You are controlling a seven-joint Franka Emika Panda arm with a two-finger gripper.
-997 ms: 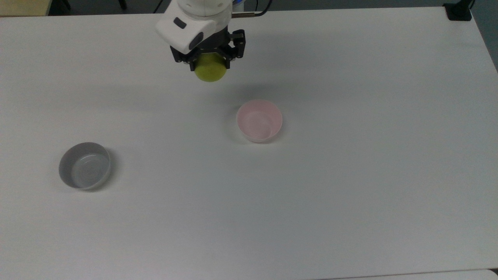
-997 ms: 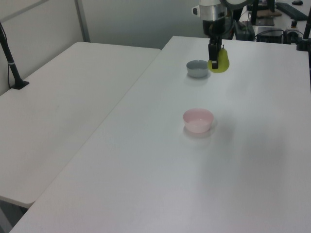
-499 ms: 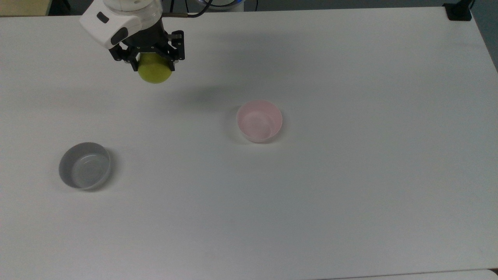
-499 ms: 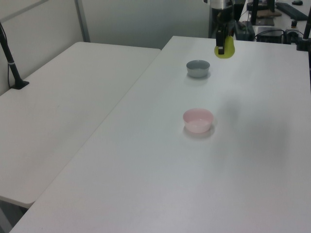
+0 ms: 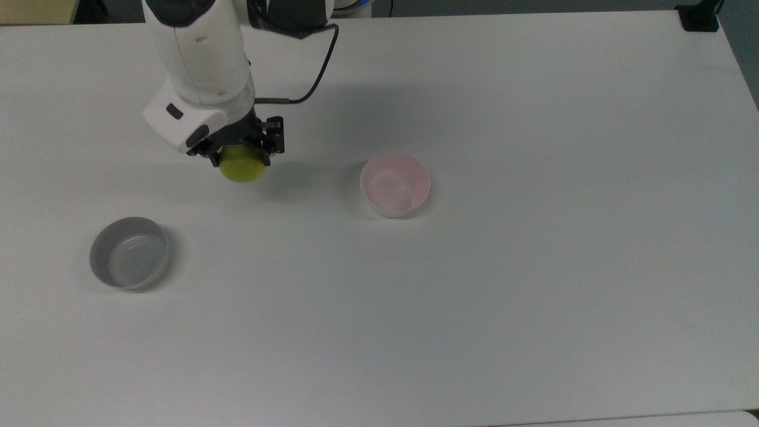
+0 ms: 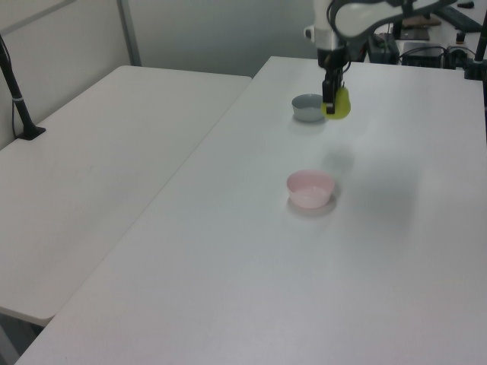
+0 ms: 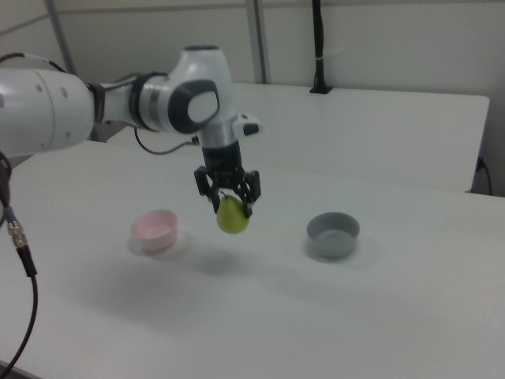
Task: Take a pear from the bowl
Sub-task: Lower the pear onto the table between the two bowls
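My gripper (image 5: 242, 155) (image 6: 332, 106) (image 7: 231, 204) is shut on the yellow-green pear (image 5: 242, 166) (image 6: 339, 105) (image 7: 232, 216) and holds it in the air above the white table. The pale pink bowl (image 5: 395, 184) (image 6: 310, 188) (image 7: 155, 229) is empty and stands apart from the pear, to its right in the top view and to its left in the right view. In the right view the pear hangs between the pink bowl and a grey bowl, clear of the tabletop.
An empty grey bowl (image 5: 129, 252) (image 6: 310, 107) (image 7: 333, 234) stands at the top view's lower left. A second white table (image 6: 99, 160) adjoins on the left view's left. A black post base (image 5: 699, 16) sits at the top view's far right corner.
The arm has swung from the top view's upper middle to the left, then come down and toward the viewer, carrying the pear. Both bowls have stayed in place.
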